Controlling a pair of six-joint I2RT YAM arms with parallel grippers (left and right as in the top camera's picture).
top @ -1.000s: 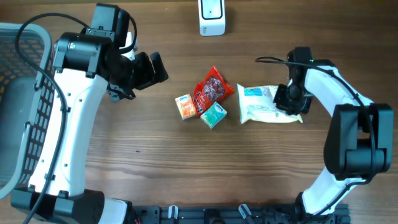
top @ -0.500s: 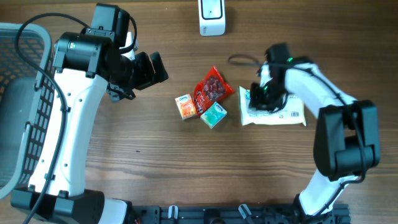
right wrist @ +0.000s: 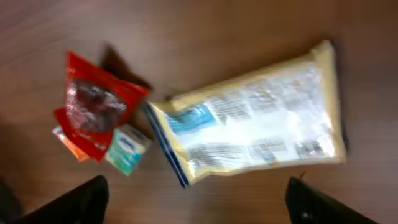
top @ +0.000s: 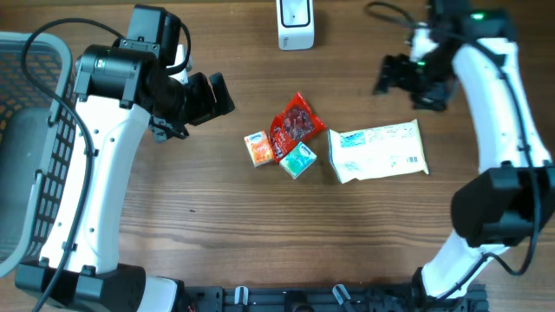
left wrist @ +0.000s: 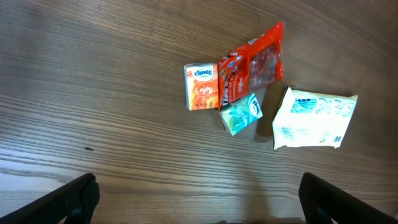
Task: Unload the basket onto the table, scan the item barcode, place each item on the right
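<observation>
A white and yellow pouch [top: 379, 152] lies flat on the table with its printed side up, also in the left wrist view [left wrist: 314, 119] and the right wrist view [right wrist: 249, 127]. My right gripper [top: 410, 80] hangs open above and behind it, holding nothing [right wrist: 199, 202]. The white scanner [top: 295, 24] stands at the table's far edge. My left gripper [top: 214, 95] is open and empty, left of the items [left wrist: 199, 196].
A red snack bag [top: 295, 124], an orange tissue pack [top: 258, 148] and a teal tissue pack [top: 297, 160] cluster left of the pouch. A grey wire basket [top: 35, 147] stands at the left edge.
My right gripper has opened, let go of the pouch and lifted away toward the far right. The pouch has settled flat, shifted slightly. The left arm has not moved.
</observation>
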